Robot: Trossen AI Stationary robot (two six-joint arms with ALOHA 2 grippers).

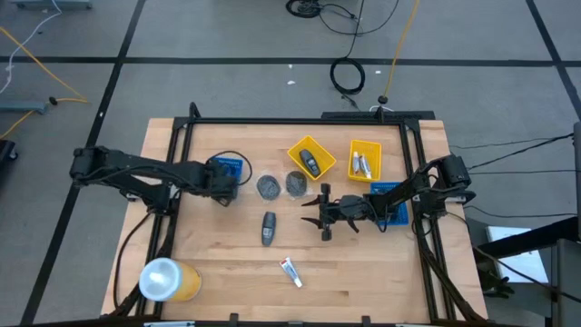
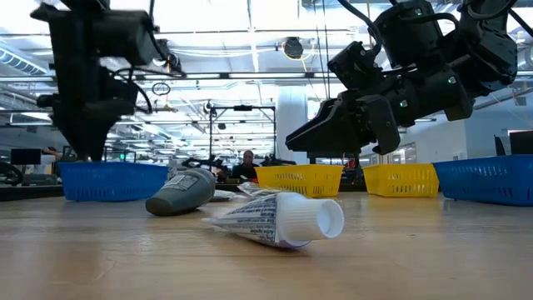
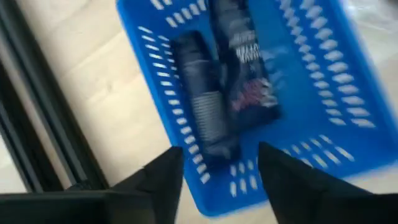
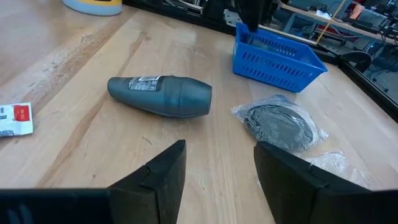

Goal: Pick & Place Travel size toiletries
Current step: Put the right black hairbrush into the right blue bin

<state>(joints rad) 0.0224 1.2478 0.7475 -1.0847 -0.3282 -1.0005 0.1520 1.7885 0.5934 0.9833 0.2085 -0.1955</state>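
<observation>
just ahead of our right tool (image 1: 320,213), fingers part open and empty, the dark bottle (image 4: 160,95) lies loose on the surface, light, slick, best pinched mid-body.

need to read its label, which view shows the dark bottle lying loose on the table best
The right wrist view: the dark bottle lies on its side, unobstructed, label showing, beyond the open right gripper. The high view shows it small; the low view shows it partly behind the white tube. The left wrist view misses it.
</observation>
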